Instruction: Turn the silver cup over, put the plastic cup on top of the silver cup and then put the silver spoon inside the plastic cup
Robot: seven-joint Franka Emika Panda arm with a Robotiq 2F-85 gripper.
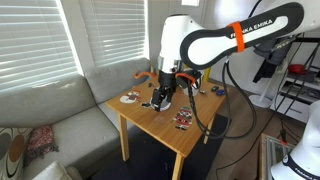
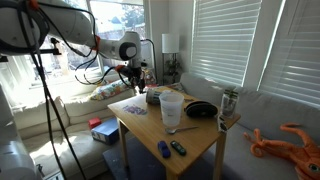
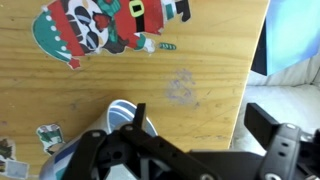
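The plastic cup (image 2: 171,108) stands upright near the middle of the wooden table (image 2: 195,145). The silver cup (image 2: 153,97) sits just behind it toward the table's far corner. In the wrist view it shows as a shiny bluish rim (image 3: 118,112), partly hidden by the gripper body. The silver spoon (image 2: 180,128) lies on the table in front of the plastic cup. My gripper (image 3: 205,120) is open and empty. It hovers low over the table edge, with one finger at the silver cup's rim. It shows in both exterior views (image 1: 162,92) (image 2: 137,80).
A dark case (image 2: 202,110) and a glass jar (image 2: 229,102) stand on the table's side near the sofa (image 1: 60,125). Two small dark and blue items (image 2: 170,149) lie at the front. Stickers (image 3: 100,25) are on the tabletop. An orange toy (image 2: 290,140) lies on the sofa.
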